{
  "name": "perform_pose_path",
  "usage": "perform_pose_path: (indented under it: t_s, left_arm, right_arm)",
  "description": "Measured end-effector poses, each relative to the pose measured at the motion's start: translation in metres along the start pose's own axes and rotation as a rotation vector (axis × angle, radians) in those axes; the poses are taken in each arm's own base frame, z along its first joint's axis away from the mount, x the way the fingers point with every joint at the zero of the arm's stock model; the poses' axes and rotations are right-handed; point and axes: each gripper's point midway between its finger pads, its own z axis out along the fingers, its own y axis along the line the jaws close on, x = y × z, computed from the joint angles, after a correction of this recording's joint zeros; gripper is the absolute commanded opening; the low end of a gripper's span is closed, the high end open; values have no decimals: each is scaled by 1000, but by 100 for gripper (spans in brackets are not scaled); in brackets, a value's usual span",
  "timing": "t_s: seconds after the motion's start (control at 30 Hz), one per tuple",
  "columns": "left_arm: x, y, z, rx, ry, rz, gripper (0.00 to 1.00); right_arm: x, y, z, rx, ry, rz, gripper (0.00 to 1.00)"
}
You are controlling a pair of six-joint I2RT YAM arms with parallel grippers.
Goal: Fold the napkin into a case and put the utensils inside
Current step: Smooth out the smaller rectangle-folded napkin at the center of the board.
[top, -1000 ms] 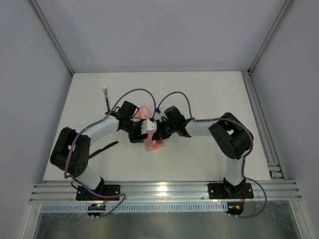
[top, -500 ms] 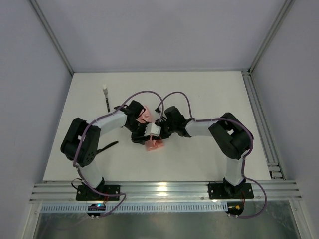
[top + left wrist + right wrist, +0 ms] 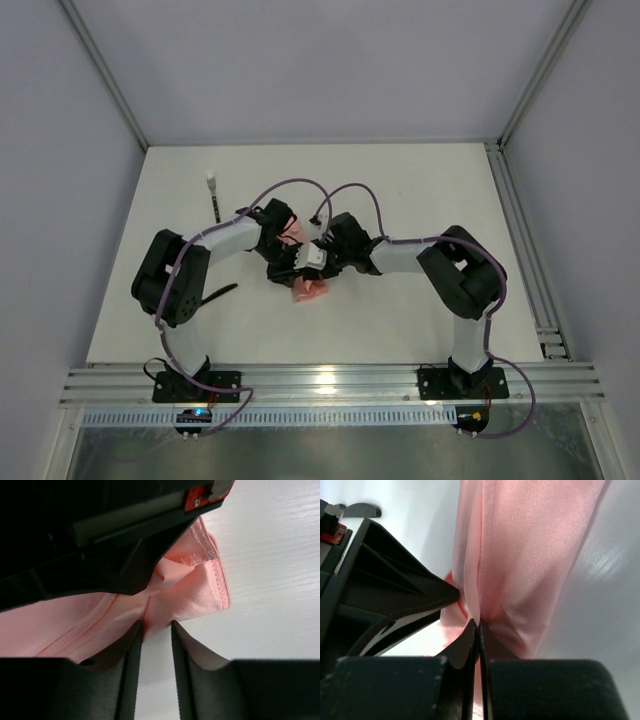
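White table (image 3: 430,200) between grey walls carries everything, and we find both arms meeting near its middle over the napkin (image 3: 312,291). It lies folded into a narrow pink strip, partly hidden under the wrists. Our right gripper (image 3: 478,624) is clenched on a crease of the cloth, with folds radiating from its tips. Our left gripper (image 3: 156,626) sits just beside it, its fingers (image 3: 129,675) a little apart and the ridge of the fold at their tips. Nothing looks pinched between them.

We judge the folding unfinished, with neither utensil in the cloth. The far utensil (image 3: 215,205) lies toward the far-left corner. The near utensil (image 3: 222,292) lies toward the left edge, partly under the left arm.

Crowding is the chief risk. Two sets of fingers work the same crease almost touching, so a misjudged close could knock one into the other or catch only one layer. Any pull apart could drag the fold open. The sheeny cloth may also slide on the table, and the cables (image 3: 350,190) looping above the wrists could snag.

Open room lies toward the right and far edges; the left side is tighter.
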Motion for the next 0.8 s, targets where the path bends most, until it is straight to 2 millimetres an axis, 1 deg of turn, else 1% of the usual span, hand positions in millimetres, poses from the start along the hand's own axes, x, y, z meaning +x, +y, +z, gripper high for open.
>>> perform_pose_path:
  t_s: [0.03, 0.1, 0.13, 0.2, 0.23, 0.53, 0.67, 0.8]
  left_arm:
    - [-1, 1, 0, 5, 0, -3, 19]
    - [-1, 1, 1, 13, 0, -9, 15]
    - [-1, 1, 0, 16, 1, -9, 10]
    - [-2, -1, 0, 25, -1, -13, 6]
    - [-2, -1, -1, 28, -2, -15, 0]
    - [0, -6, 0, 29, -8, 0, 0]
    - [2, -12, -2, 20, -9, 28, 0]
    - [4, -13, -1, 13, -7, 50, 0]
  right_arm:
    - [-1, 1, 1, 0, 1, 0, 4]
    - [-3, 1, 3, -1, 2, -1, 4]
    - [-4, 1, 4, 0, 3, -1, 4]
    - [-6, 2, 5, -1, 0, -1, 4]
    - [-7, 2, 6, -1, 0, 1, 4]
    - [-15, 6, 15, -5, -19, 50, 4]
    - [-19, 10, 23, -21, -41, 90, 4]
    - [-26, 14, 34, -36, -68, 120, 4]
